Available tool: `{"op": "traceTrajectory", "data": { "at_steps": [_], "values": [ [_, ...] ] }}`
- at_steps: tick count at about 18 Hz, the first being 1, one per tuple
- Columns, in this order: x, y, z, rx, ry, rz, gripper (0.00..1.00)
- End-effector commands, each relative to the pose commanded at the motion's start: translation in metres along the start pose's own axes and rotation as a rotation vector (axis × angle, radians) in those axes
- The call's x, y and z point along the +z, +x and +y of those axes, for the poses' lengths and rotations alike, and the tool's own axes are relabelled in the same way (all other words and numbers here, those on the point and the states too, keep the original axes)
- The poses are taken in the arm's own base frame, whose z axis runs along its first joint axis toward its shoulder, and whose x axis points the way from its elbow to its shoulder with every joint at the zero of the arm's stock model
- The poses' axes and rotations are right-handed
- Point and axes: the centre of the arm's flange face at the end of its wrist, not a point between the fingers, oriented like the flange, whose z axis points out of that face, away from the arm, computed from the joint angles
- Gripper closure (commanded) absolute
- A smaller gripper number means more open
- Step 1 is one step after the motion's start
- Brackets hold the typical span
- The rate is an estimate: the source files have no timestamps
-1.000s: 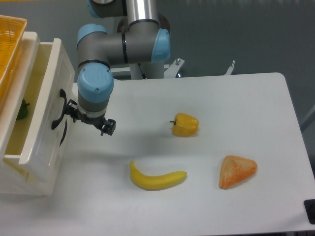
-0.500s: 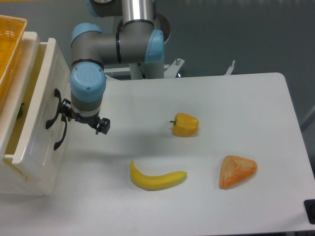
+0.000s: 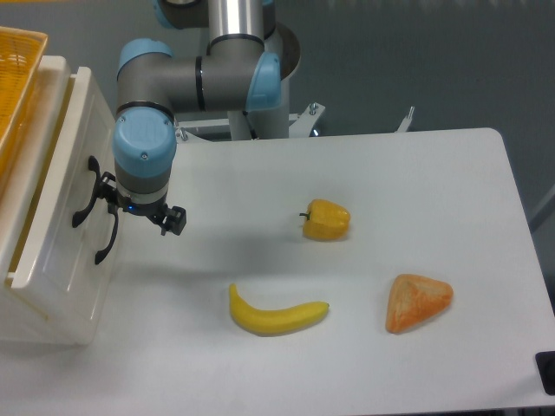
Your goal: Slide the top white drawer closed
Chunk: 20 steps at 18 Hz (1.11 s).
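The top white drawer (image 3: 62, 147) sits at the left edge, sticking only a little way out of its cabinet (image 3: 48, 299); just a narrow strip of its inside shows. Its curved black handle (image 3: 84, 196) is on the panelled front. My gripper (image 3: 140, 209) hangs under the blue wrist, right against the drawer front beside that handle. Its fingers (image 3: 173, 221) are spread apart with nothing between them. A second black handle (image 3: 106, 239) shows just below on the lower white front.
A yellow woven basket (image 3: 13, 87) rests on top of the cabinet. On the white table (image 3: 416, 182) lie a yellow pepper (image 3: 326, 219), a banana (image 3: 277, 314) and an orange wedge-shaped piece (image 3: 418, 302). The table's right edge is near the wedge.
The arm has moved left with the gripper against the drawer front, and the drawer has slid left into the cabinet. The green thing inside it no longer shows.
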Motion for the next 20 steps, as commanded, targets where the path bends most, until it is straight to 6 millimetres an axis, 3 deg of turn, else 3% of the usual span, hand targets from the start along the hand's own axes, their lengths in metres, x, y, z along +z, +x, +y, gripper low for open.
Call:
{"op": "traceTrajectory", "data": {
  "at_steps": [20],
  "values": [
    [0.004, 0.012, -0.002, -0.002, -0.007, -0.001, 0.00]
  ]
}}
